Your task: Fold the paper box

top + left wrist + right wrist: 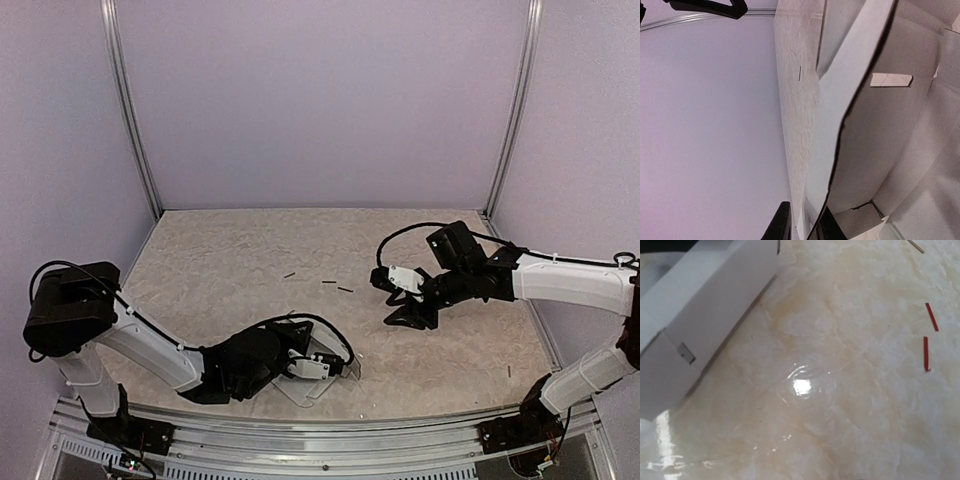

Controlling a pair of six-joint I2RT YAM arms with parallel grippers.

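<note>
Card of the paper box [880, 125] filled most of the left wrist view, a thin upright wall running edge-on towards the camera with a slot cut in the panel behind it. That wall passed between the two dark fingers [782, 227] of the left tool [805, 227], which stood close on either side of it. Whether they had already pinched the card or only bracketed it, I could not tell. Either way the placing made sense: a tool straddling a raised wall can steady it or swing it along its crease.

From above, the box [325, 378] lay on the table [230, 270] near the front edge, well to the right of the left arm's base. It was partly hidden under the left wrist, and that arm was bent low and laid across to reach it.

The right tool [408, 318] hung above the table, well apart from the box and to its right. Its jaws were partly spread with nothing between them. Its camera looked down on one long side of the box [705, 305], which there read as partly formed, with upright sides and a small dark slot. Probably it waited there to leave the left arm room while keeping the flaps in sight.

A few thin scraps [335, 286] lay loose on the table, away from both tools.
</note>
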